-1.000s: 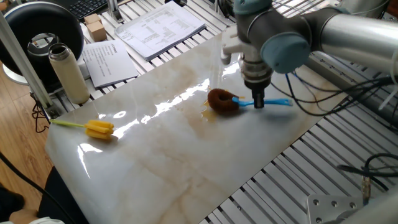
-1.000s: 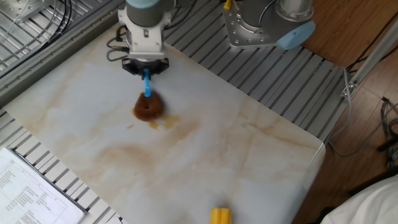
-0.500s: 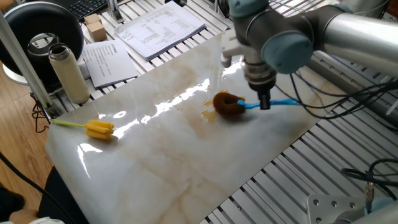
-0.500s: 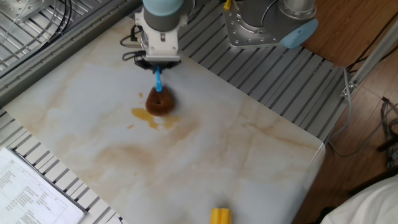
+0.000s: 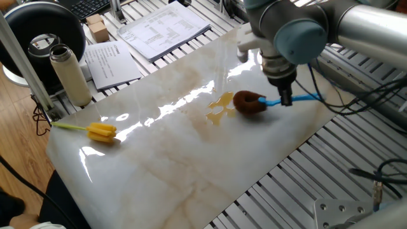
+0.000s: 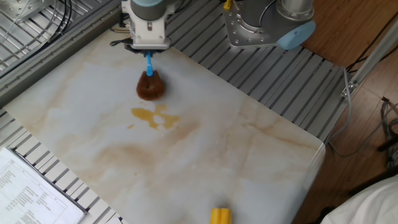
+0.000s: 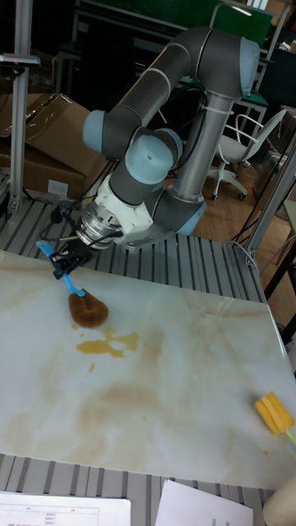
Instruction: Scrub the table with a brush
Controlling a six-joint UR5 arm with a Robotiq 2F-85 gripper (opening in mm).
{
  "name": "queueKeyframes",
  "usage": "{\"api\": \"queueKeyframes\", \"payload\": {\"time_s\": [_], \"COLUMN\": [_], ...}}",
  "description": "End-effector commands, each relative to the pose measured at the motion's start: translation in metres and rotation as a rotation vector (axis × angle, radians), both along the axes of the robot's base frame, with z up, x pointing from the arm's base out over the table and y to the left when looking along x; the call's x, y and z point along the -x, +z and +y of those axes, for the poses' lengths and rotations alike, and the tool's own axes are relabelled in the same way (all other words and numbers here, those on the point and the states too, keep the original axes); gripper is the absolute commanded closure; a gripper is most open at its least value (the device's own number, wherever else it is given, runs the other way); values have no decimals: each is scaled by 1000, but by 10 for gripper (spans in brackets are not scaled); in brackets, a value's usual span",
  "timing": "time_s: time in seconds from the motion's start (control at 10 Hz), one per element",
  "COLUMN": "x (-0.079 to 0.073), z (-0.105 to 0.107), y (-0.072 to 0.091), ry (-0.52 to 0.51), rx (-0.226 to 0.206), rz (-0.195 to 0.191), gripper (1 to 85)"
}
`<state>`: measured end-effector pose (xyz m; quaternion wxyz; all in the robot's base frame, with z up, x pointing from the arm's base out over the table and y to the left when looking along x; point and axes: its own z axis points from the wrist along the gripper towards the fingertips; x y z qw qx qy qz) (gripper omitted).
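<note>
The brush has its round brown head a little above the white marble-look table, just beyond an amber stain. Its light-blue handle slopes up and away from the head. My gripper is shut on that handle, a short way behind the head.
A yellow sponge-headed brush lies near the opposite end of the table. A white bottle, papers and a black round object sit off the slab. Slatted metal frame surrounds it.
The gripper has lifted the brush head off the amber stain toward the table's far edge; the stain, covered a second ago, is now exposed.
</note>
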<state>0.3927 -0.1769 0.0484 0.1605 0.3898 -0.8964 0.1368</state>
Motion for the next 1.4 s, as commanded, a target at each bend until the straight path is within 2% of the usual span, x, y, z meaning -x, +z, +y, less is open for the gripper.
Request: {"api": "queueKeyframes", "payload": {"time_s": [0.0, 0.1, 0.2, 0.3, 0.4, 0.6, 0.7, 0.8, 0.9, 1.0, 1.1, 1.2, 1.3], "x": [-25, -27, -21, -17, -17, -15, -19, -30, -42, -54, -57, -64, -69], "z": [-17, -5, 19, 39, 53, 82, 84, 74, 52, 26, 15, 11, 14], "y": [2, 3, -3, -12, -17, -15, -12, -13, -15, -15, -12, -11, -12], "ry": [53, 49, 24, 5, -10, -47, -44, -18, 18, 59, 82, 115, 141], "rx": [44, 36, -3, -22, 1, 64, 72, 45, 35, 68, 99, 109, 100], "rz": [0, 19, 43, 48, 47, 54, 57, 66, 70, 51, 44, 29, 14], "gripper": [843, 843, 843, 843, 843, 843, 843, 843, 843, 843, 843, 843, 843]}}
